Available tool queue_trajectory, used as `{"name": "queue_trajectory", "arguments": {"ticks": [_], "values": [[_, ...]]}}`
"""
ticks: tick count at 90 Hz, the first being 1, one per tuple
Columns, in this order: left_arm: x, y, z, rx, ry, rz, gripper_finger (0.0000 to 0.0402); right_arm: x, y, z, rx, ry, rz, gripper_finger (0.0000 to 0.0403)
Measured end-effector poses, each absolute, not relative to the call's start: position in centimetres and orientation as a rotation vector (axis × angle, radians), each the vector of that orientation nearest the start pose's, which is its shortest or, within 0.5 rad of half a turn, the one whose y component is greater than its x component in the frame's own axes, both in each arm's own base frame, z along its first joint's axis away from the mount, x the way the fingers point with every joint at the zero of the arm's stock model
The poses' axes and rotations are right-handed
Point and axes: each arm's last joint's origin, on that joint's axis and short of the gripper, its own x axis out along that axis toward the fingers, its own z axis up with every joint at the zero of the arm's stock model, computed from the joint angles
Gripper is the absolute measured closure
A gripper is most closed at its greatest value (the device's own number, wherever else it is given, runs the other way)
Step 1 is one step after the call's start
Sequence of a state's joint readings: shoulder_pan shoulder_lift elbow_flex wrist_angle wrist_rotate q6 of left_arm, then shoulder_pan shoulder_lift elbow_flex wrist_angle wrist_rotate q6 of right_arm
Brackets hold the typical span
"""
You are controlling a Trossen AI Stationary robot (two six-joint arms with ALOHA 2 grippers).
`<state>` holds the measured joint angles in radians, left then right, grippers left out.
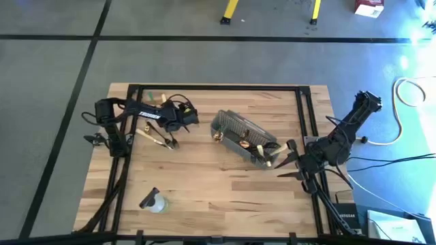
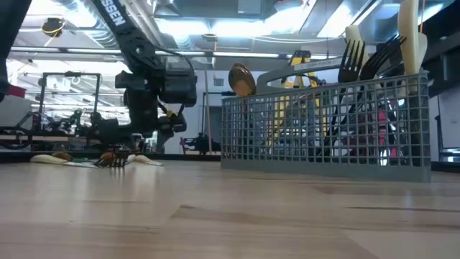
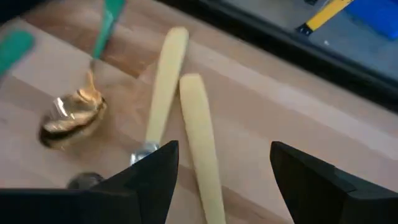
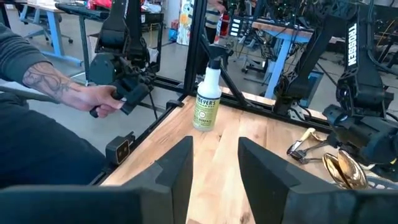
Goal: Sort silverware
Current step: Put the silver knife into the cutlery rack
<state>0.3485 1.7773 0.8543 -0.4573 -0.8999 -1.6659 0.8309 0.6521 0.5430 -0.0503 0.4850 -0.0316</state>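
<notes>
Silverware, slim pale tan handles, gold spoon beside

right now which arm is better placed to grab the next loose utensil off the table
Left. Its gripper hangs with jaws open right over the pale-handled utensils lying loose on the table. The right gripper sits by the basket, away from that pile.
</notes>
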Motion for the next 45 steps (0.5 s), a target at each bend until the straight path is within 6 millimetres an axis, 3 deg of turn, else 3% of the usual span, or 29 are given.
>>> {"name": "queue_trajectory", "arguments": {"ticks": [20, 45], "values": [[26.3, 12.4, 10.5, -0.866, 0.207, 1.8, 0.0164, 11.3, 10.4, 28.2, -0.126, 0.117, 0.347, 0.0292], [26.0, 13.3, 10.4, -0.904, 0.215, 1.818, 0.0166, 11.3, 10.4, 28.2, -0.127, 0.118, 0.347, 0.0292]]}}
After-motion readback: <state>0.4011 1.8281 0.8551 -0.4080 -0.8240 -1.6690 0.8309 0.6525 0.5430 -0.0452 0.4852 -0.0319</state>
